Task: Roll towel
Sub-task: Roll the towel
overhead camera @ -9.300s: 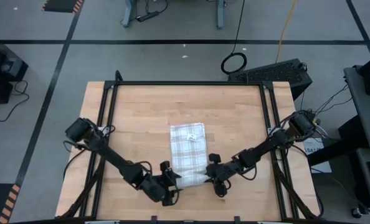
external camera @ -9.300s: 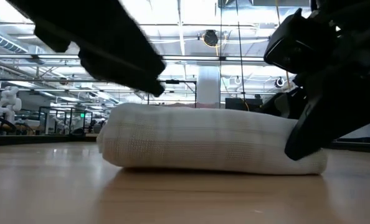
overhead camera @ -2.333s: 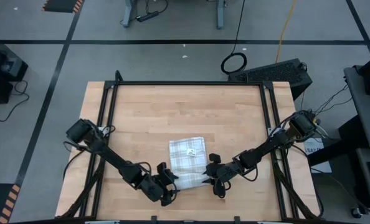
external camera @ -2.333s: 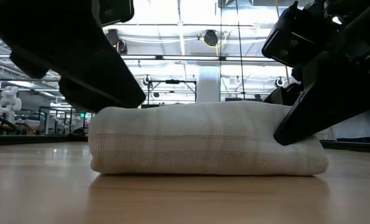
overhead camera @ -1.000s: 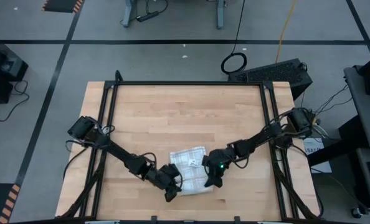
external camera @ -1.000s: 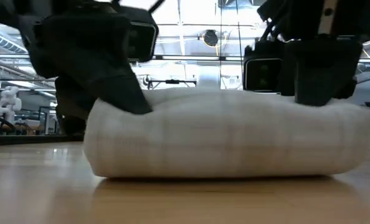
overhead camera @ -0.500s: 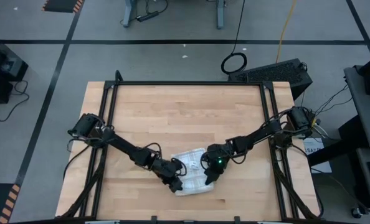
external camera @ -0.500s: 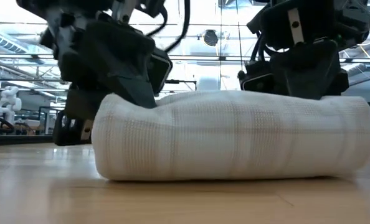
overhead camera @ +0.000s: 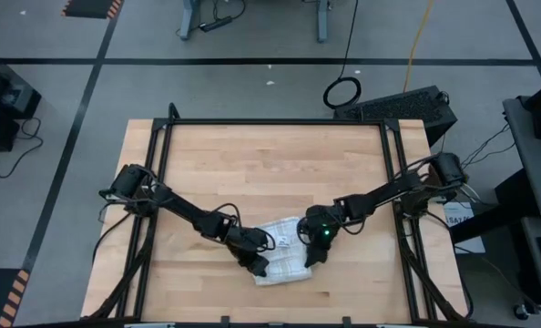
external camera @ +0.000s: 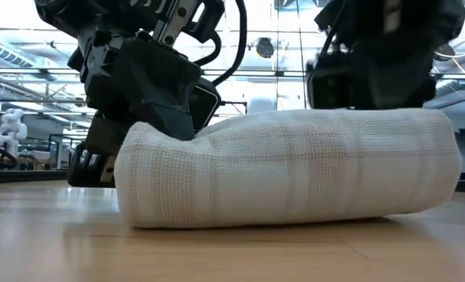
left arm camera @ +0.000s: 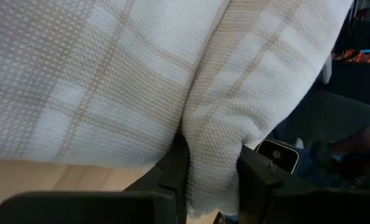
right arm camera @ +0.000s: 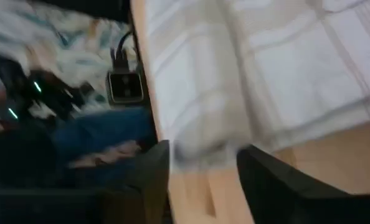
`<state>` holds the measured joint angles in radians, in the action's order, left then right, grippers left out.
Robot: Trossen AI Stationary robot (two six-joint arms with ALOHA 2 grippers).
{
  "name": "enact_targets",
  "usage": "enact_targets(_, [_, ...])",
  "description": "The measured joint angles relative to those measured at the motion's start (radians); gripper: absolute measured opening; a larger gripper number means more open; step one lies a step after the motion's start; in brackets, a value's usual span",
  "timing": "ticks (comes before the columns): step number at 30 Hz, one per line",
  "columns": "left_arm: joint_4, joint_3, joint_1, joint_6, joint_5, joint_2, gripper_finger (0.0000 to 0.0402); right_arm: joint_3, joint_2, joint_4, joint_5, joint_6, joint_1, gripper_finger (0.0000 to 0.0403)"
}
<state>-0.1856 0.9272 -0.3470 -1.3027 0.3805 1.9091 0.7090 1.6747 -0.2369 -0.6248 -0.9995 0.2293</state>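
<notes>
From above, the towel lies rolled near the table's front edge, between the left gripper and the right gripper.

At table height, the roll rests on the wood with only the left gripper touching its far side.

The left wrist view shows the left fingers pinching a towel fold.

In the right wrist view, the right fingers stand apart around the towel's edge.

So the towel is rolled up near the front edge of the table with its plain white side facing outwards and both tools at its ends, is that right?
Not quite. The towel does lie rolled near the front edge of the table, with the left tool and right tool at its ends, but the checked side faces outwards: the low view and the left wrist view show tan grid lines across the roll.
</notes>
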Motion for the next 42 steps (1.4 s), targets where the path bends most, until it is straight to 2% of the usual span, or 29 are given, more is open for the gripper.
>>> enact_targets(3, [0.001, -0.001, 0.005, -0.001, 0.006, 0.0, 0.0092, 0.0, -0.085, 0.097, 0.08, 0.181, 0.039, 0.0204])
enact_targets(6, [0.001, -0.001, 0.006, -0.001, 0.01, 0.0, 0.0092, 0.001, -0.164, 0.176, 0.249, 0.313, 0.105, 0.0239])
enact_targets(9, [0.001, -0.001, 0.01, -0.001, 0.011, 0.001, 0.0092, 0.0, -0.207, 0.133, 0.436, 0.415, 0.189, 0.0265])
enact_targets(13, [0.001, -0.001, 0.017, 0.0, 0.012, 0.001, 0.0092, 0.002, -0.198, 0.064, 0.651, 0.502, 0.299, 0.0279])
enact_targets(19, [0.0, -0.001, 0.019, 0.003, 0.011, 0.001, 0.0092, 0.002, -0.127, 0.022, 0.882, 0.522, 0.361, 0.0282])
enact_targets(26, [-0.006, -0.002, 0.019, 0.004, 0.01, 0.002, 0.0092, 0.002, -0.029, -0.152, 0.838, 0.562, 0.369, 0.03])
enact_targets(34, [-0.018, -0.002, 0.019, 0.006, 0.006, 0.002, 0.0093, 0.002, 0.027, -0.151, 0.917, 0.623, 0.374, 0.0309])
enact_targets(39, [-0.018, -0.002, 0.019, 0.008, 0.003, 0.002, 0.0093, 0.003, 0.054, -0.153, 0.847, 0.615, 0.366, 0.0303])
enact_targets(42, [-0.018, -0.002, 0.019, 0.008, 0.003, 0.002, 0.0093, 0.003, 0.079, -0.158, 0.849, 0.595, 0.373, 0.0297])
